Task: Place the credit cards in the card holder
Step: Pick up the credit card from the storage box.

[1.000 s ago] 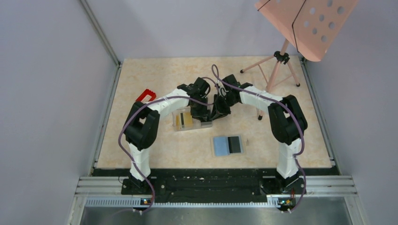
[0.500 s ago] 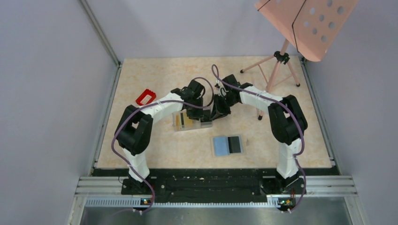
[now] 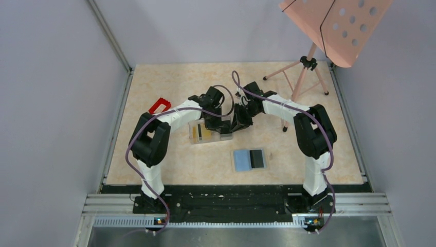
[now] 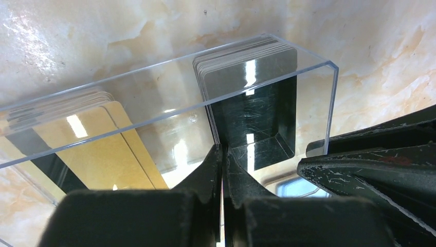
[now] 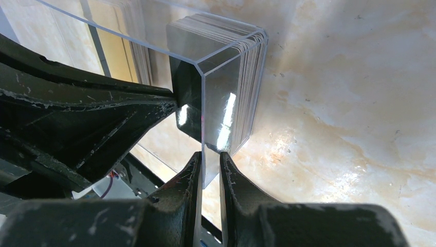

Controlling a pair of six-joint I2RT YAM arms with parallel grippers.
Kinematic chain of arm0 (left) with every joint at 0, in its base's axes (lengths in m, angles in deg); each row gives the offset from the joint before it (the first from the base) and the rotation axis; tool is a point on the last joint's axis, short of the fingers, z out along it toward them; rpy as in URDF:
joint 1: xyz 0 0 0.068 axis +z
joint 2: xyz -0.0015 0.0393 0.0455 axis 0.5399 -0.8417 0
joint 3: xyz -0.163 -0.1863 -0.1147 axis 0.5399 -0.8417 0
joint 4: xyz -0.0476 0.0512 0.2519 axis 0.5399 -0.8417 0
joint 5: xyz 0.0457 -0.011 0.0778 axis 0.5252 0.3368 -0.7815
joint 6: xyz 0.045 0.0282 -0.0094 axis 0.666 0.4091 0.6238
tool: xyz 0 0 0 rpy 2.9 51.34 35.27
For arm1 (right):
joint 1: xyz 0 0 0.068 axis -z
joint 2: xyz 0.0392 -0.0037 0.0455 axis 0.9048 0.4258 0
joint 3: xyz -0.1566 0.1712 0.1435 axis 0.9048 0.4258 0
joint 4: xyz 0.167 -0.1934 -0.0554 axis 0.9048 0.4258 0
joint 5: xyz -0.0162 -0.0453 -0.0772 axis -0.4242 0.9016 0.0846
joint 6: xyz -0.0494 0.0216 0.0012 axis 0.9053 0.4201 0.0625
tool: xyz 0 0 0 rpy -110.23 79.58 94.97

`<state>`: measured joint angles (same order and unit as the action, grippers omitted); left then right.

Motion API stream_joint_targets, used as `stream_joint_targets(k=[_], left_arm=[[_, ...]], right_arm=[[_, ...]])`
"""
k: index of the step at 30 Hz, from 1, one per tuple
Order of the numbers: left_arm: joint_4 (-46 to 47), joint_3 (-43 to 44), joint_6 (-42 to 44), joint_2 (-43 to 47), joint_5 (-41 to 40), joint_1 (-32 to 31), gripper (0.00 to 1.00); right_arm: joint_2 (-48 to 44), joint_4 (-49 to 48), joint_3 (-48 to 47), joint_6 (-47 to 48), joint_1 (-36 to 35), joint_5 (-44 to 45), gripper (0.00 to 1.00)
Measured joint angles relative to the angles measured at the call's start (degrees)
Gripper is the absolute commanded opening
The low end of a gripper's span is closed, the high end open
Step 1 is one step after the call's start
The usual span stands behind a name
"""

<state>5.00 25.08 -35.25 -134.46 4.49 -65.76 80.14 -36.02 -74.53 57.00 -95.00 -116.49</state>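
Near the middle of the table (image 3: 154, 82), a clear plastic box (image 3: 205, 133) is lying flat with both grippers meeting at its right end. Inside it the credit cards (image 4: 247, 77) are sitting in two stacks: a dark grey stack at the right end and a gold stack (image 4: 97, 154) at the left end. The left gripper (image 4: 222, 154) is hanging over the box with its jaws pressed fully together at the edge of the dark stack; whether a card is caught between them cannot be told. The right gripper (image 5: 208, 157) is clamping the box's thin end wall between its fingers, just beside the dark stack. The card holder (image 3: 240, 160) is lying open, blue lining up, nearer the table's front edge and apart from the box, with one black card (image 3: 258, 159) resting on its right half. A red frame (image 3: 160, 105) is sitting toward the table's left edge.
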Motion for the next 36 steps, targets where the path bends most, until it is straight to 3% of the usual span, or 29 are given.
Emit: stream_joint_targets(k=[9, 16, 36], left_arm=[[-2.5, 2.2, 0.7, -1.0, -0.8, -0.5, 0.0], [-5.8, 5.2, 1.2, -2.4, -2.7, -1.5, 0.15], [-9.2, 9.0, 2.2, -2.5, -3.2, -2.7, 0.23]], right_arm=[[0.0, 0.0, 0.0, 0.0, 0.0, 0.0, 0.09], [0.0, 0.0, 0.0, 0.2, 0.0, 0.0, 0.09], [0.0, 0.0, 0.0, 0.4, 0.0, 0.0, 0.09]])
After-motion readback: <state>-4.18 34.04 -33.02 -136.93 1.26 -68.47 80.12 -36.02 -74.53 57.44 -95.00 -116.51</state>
